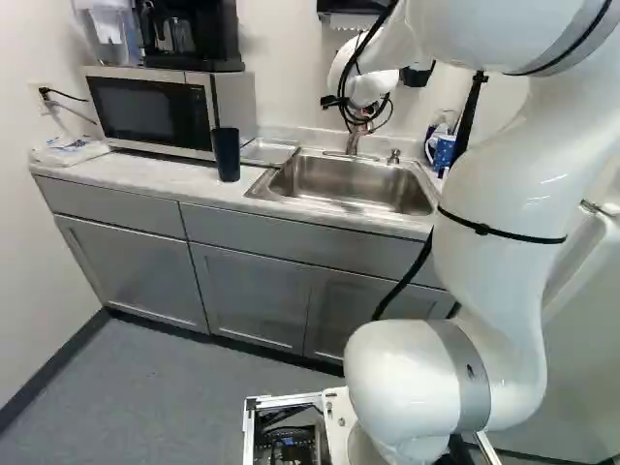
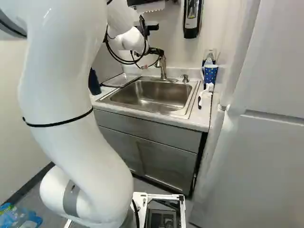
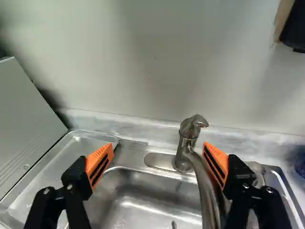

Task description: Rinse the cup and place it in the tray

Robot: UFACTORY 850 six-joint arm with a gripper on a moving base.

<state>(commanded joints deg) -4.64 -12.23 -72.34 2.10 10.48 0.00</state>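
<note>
In the right base view my gripper (image 2: 155,51) is by the faucet, its fingertips not clear there. Seen from the wrist, the gripper (image 3: 158,160) stands wide open with nothing gripped. The faucet (image 3: 183,150) rises ahead of it, its spout running close beside one orange pad. Below lies the steel sink (image 1: 354,184). A dark, tall cup (image 1: 226,155) stands upright on the counter in front of the microwave's corner. Beside the sink is a shallow metal tray (image 1: 268,152). A blue patterned cup (image 2: 210,73) stands at the sink's other side.
A microwave (image 1: 150,108) carries a coffee maker (image 1: 190,35). A white-handled brush (image 2: 205,95) lies near the blue cup. The white fridge (image 2: 256,142) flanks the counter, and a soap dispenser (image 2: 192,19) hangs on the wall. Plastic packaging (image 1: 68,150) is at the counter's far end.
</note>
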